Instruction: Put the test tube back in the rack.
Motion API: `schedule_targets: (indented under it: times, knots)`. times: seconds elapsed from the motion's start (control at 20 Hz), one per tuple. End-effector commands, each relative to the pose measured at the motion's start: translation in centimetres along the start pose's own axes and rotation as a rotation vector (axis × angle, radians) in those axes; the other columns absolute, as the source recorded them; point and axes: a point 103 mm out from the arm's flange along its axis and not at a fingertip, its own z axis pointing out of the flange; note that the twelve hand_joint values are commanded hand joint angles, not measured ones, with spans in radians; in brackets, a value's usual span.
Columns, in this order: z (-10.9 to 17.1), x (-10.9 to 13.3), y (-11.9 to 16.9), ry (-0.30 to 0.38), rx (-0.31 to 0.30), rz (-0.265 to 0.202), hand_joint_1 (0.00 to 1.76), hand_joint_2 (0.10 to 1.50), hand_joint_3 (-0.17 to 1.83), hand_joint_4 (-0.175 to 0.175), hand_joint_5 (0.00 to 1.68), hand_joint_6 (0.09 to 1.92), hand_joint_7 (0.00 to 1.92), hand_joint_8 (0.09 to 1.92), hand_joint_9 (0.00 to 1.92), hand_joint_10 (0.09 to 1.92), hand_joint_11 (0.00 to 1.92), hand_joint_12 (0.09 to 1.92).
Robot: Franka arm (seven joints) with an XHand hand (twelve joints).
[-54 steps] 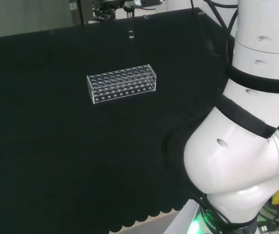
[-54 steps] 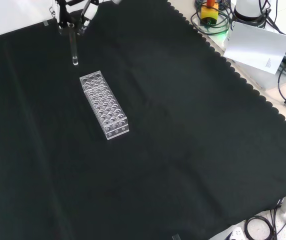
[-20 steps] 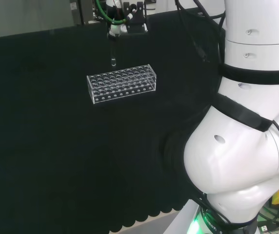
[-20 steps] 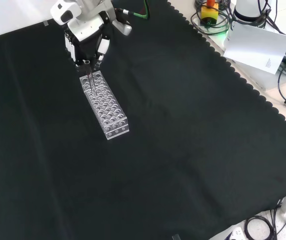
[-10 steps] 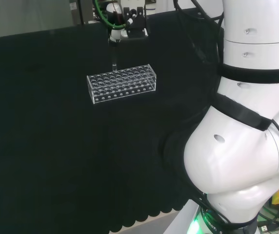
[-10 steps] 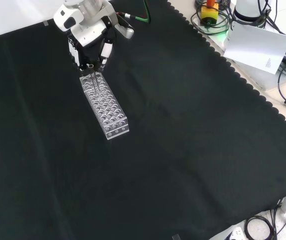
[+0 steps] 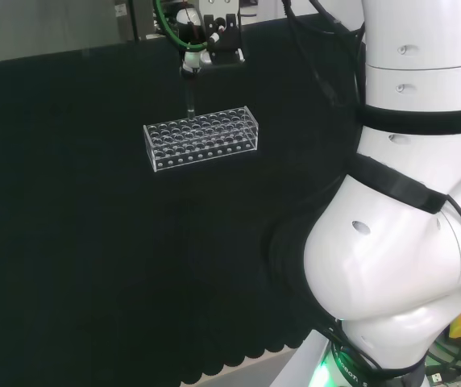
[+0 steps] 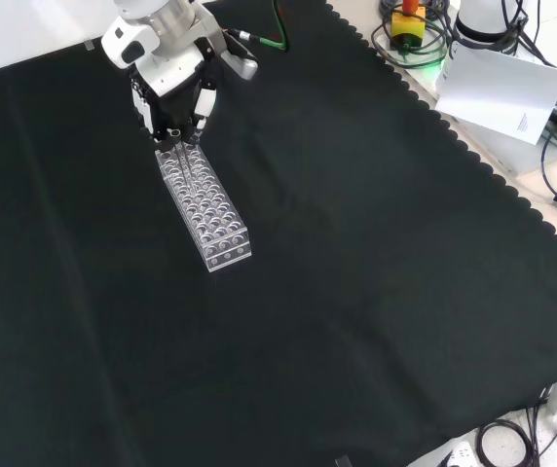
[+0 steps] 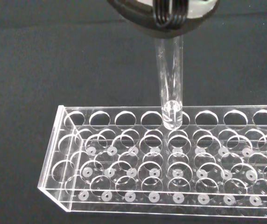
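Observation:
A clear plastic test tube rack (image 7: 201, 137) (image 8: 204, 202) (image 9: 171, 158) with several rows of round holes lies on the black cloth. The hand (image 7: 210, 42) (image 8: 171, 73) hangs over the rack's far long edge as the head view shows it, fingers curled on a clear test tube (image 7: 189, 101) (image 9: 171, 84). The tube stands upright. In the wrist view its rounded bottom sits at the mouth of a hole in the rack's outer row; whether it has entered the hole I cannot tell. In the front view the fingertips (image 8: 178, 131) stand just above the rack's upper end.
Black cloth (image 8: 356, 272) covers the bench around the rack. The arm's white links (image 7: 408, 242) stand at the right of the head view. Cables, a white sheet (image 8: 502, 92) and gear lie beyond the cloth's scalloped edge at the front view's upper right.
The hand has come down and over from the far edge of the cloth to the rack, carrying the tube. In the last half second the tube has sunk lower toward the holes.

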Motion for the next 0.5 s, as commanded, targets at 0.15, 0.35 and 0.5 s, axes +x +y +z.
schedule_targets:
  times: [0.15, 0.35, 0.5]
  knots:
    - [0.69, 0.01, 0.58, 0.002, 0.006, 0.004, 1.41, 1.01, 0.00, -0.175, 1.25, 0.22, 1.23, 0.96, 1.18, 0.65, 1.06, 1.03]
    - [0.79, 0.02, 0.75, 0.004, 0.013, 0.001, 1.41, 1.01, 0.00, -0.175, 1.25, 0.21, 1.23, 0.96, 1.18, 0.65, 1.06, 1.03]
    - [0.89, -0.04, 0.83, 0.004, 0.014, 0.000, 1.41, 1.01, 0.00, -0.175, 1.25, 0.21, 1.23, 0.96, 1.18, 0.65, 1.06, 1.03]
